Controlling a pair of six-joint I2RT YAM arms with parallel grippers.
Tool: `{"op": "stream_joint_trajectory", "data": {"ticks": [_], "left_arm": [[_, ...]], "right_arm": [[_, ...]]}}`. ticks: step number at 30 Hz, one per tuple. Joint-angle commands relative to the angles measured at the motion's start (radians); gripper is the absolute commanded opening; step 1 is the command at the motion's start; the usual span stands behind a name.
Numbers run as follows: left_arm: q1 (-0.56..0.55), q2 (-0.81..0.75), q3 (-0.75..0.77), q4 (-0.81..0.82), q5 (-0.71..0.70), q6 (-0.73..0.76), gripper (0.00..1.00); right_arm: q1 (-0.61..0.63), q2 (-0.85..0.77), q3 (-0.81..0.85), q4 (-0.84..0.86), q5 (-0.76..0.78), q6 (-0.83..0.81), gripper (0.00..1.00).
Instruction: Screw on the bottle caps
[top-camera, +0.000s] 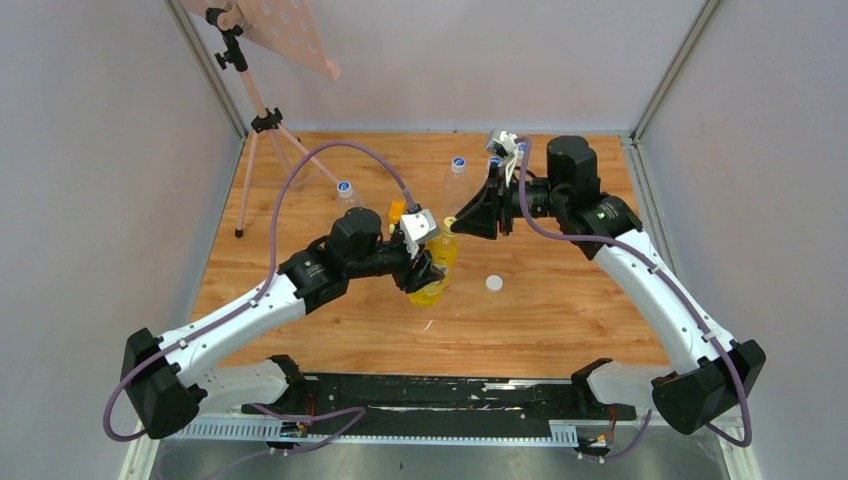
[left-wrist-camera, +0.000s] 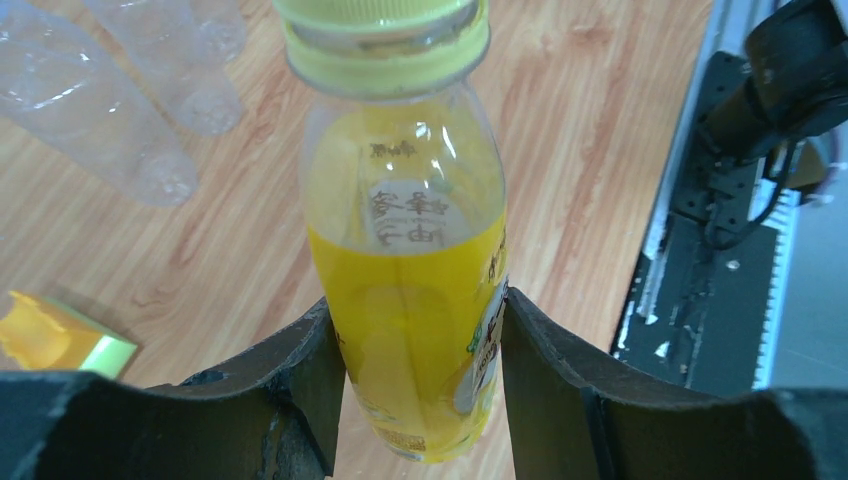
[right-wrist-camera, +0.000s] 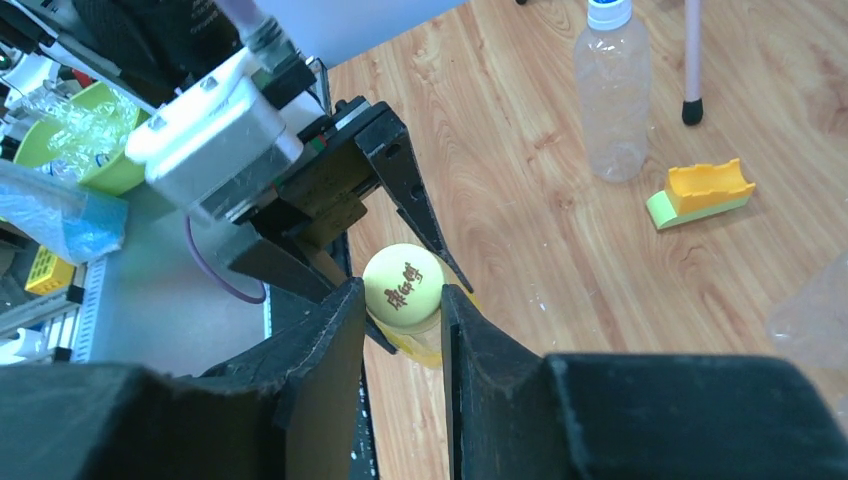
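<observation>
A yellow bottle (left-wrist-camera: 415, 330) is held above the wooden table, and my left gripper (left-wrist-camera: 420, 390) is shut on its lower body, a finger against each side. Its yellow cap (right-wrist-camera: 403, 283) with brown lettering sits on the neck, with my right gripper (right-wrist-camera: 403, 300) shut on it from the right. In the top view the left gripper (top-camera: 430, 268) and the right gripper (top-camera: 452, 225) meet at this yellow bottle (top-camera: 437, 290) above mid-table. A white cap (top-camera: 493, 283) lies loose to its right. Four clear bottles (top-camera: 345, 195) (top-camera: 457, 180) with blue caps stand farther back.
A small orange-and-green block (top-camera: 397, 210) lies behind the left gripper, also in the right wrist view as a block (right-wrist-camera: 700, 192) near a clear bottle (right-wrist-camera: 612, 90). A tripod (top-camera: 265, 130) stands at the back left. Grey walls enclose the table (top-camera: 560, 320).
</observation>
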Motion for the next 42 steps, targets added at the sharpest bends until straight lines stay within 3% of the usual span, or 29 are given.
{"op": "stream_joint_trajectory", "data": {"ticks": [1,13,16,20,23,26,29,33,37,42], "left_arm": [[-0.030,0.003,0.100,0.158,-0.150,0.111,0.03],[-0.076,0.033,0.173,0.149,-0.323,0.135,0.02],[-0.082,0.033,0.191,0.121,-0.338,0.129,0.01],[-0.084,0.023,0.178,0.116,-0.348,0.115,0.01],[-0.075,0.025,0.164,0.096,-0.347,0.086,0.00],[-0.040,0.035,0.162,0.058,-0.274,0.043,0.00],[0.007,0.033,0.147,0.021,-0.173,0.002,0.00],[0.054,0.025,0.155,-0.055,-0.015,0.039,0.00],[0.077,0.030,0.179,-0.151,0.233,0.132,0.00],[0.080,0.050,0.228,-0.274,0.387,0.253,0.00]], "right_arm": [[0.062,0.012,-0.002,-0.108,0.039,0.122,0.07],[0.203,0.081,0.055,-0.230,0.536,0.234,0.00],[0.215,0.081,0.043,-0.227,0.592,0.268,0.01],[0.214,0.043,0.022,-0.194,0.585,0.309,0.18],[0.213,-0.010,-0.004,-0.160,0.584,0.303,0.42],[0.204,-0.073,-0.029,-0.139,0.600,0.277,0.62],[0.176,-0.122,-0.042,-0.130,0.585,0.222,0.69],[0.129,-0.180,-0.046,-0.100,0.493,0.091,0.70],[0.072,-0.216,-0.034,-0.046,0.324,-0.048,0.70],[0.037,-0.201,0.005,0.010,0.117,-0.149,0.70]]}}
